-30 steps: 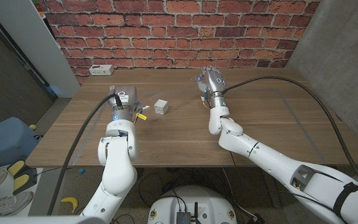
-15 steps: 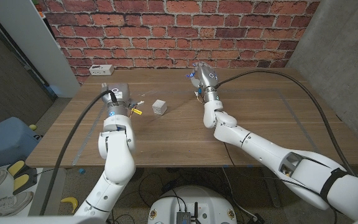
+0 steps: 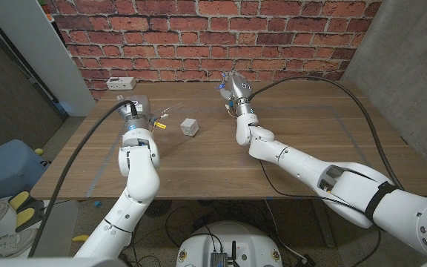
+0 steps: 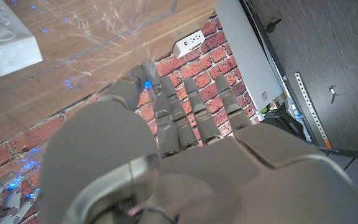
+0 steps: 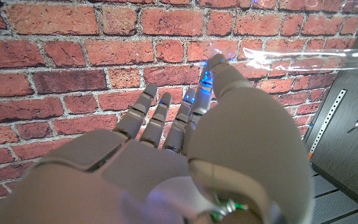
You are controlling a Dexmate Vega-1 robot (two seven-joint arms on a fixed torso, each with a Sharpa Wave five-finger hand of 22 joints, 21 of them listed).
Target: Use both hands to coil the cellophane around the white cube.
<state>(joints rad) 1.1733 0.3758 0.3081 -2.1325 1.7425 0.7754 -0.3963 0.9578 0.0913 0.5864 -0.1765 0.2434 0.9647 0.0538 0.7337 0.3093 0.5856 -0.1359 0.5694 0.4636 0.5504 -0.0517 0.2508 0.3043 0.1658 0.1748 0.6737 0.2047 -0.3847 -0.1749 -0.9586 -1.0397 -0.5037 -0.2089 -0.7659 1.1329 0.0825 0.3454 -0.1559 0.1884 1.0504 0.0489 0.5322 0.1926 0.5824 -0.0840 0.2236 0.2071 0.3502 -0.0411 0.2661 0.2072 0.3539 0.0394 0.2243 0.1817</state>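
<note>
The white cube (image 3: 190, 127) sits on the wooden table (image 3: 302, 141) between my two hands, and it also shows in the left wrist view (image 4: 8, 43). My left hand (image 3: 130, 113) is raised to the cube's left and pinches one end of the clear cellophane (image 4: 104, 25). The film is faint in the head view (image 3: 167, 113), stretching from that hand past the cube. My right hand (image 3: 233, 87) is up behind and to the right of the cube. It pinches the other end of the cellophane (image 5: 309, 59) at its thumb tip.
A white power strip (image 3: 119, 82) lies at the table's back left, also seen from the left wrist (image 4: 189, 42). A brick wall (image 3: 213, 30) stands behind the table. A blue bin (image 3: 6, 167) sits on the floor to the left.
Both hands have moved toward the back of the table. The right hand has shifted left, closer to the cube's line, and the left hand has shifted further left. The cube has slid slightly left.
</note>
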